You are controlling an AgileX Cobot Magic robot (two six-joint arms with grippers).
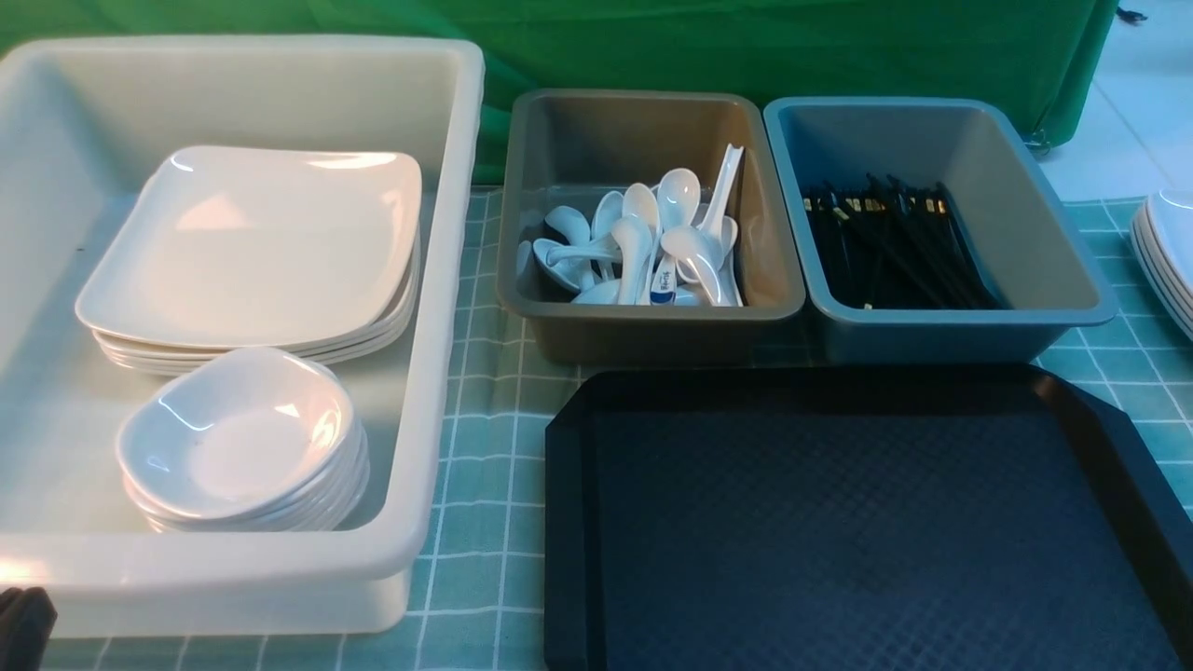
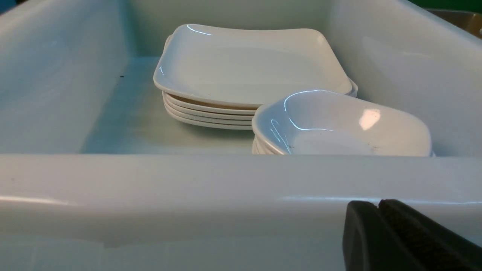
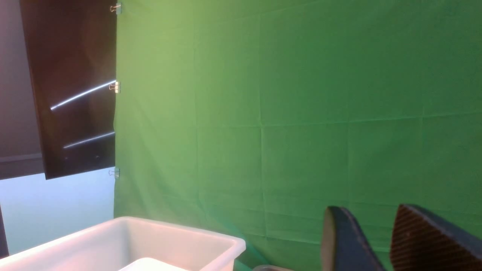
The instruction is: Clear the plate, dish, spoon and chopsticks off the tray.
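You have two tools: the left tool (image 2: 377, 207) is closed, its fingertips together before the one white tub (image 1: 415, 447). In that tub are two stacks: at least four big plates (image 1: 256, 247), and in front of them the bowls (image 1: 238, 438), several deep. Next on your bench (image 1: 485, 419) comes one brown tub (image 1: 652, 335) with at least eight spoons (image 1: 678, 194), one with a blue handle mark. Beside it, one blue-grey tub (image 1: 960, 340) has many black chopsticks (image 1: 909, 242) with gold bands. Your one black tray (image 1: 839, 522) lies in front of both. The right tool (image 3: 371, 214) stands with a gap between its fingers.

You can't count the overlapping spoons or chopsticks exactly, nor the lower bowls. The tray's near side is cut off, as is a white stack (image 1: 1170, 256) at far right.
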